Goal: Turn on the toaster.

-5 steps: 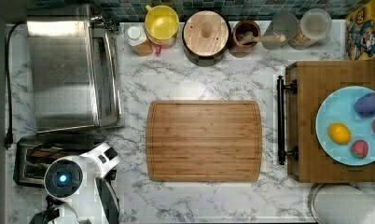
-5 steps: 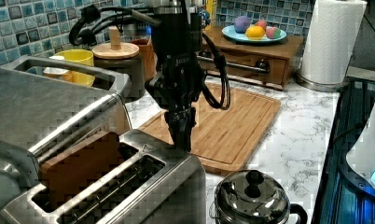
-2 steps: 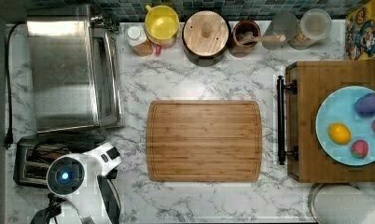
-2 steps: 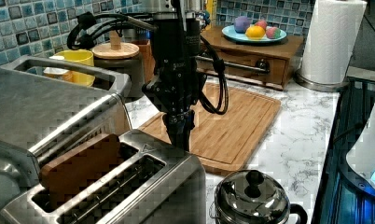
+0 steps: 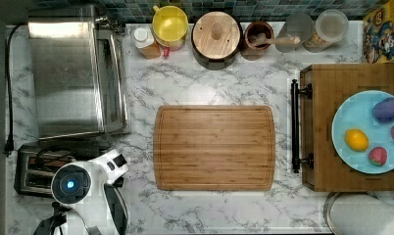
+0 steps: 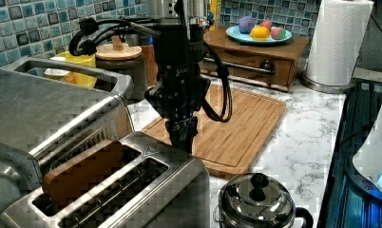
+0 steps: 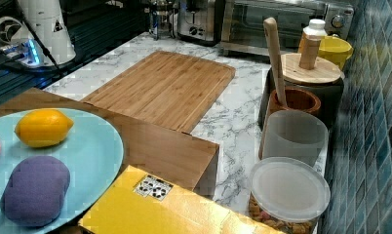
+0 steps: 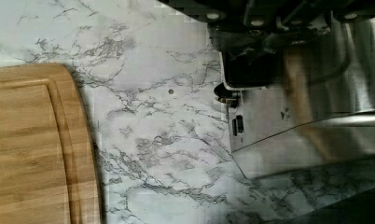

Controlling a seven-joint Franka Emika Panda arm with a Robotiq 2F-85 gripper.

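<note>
Toaster (image 6: 132,190): sits on the marble bench (image 5: 205,88) just in front of the toaster oven (image 6: 46,109); in the top view it is at the lower left, partly under the arm. A brown slice stands in the slot nearer the oven.
Gripper (image 6: 181,137): hangs tip-down at the toaster's end that faces the cutting board (image 5: 214,147), right at the top edge of that end face.
Fingers: they look drawn together into one narrow tip, holding nothing; that is a reading from the left view, not certain.
Handling: rigid steel body, likely heavy enough to stay put under a downward push, though smooth metal on smooth marble could slide if pushed sideways. The part to work is the black lever on the end face; in the wrist view dark fittings show there, close under the gripper. It wants a straight press down, not a grasp.
Edges: oven close on one side, a lidded steel pot (image 6: 255,204) near the toaster's front corner.
Open room: bare marble between toaster and cutting board gives space to descend.
</note>
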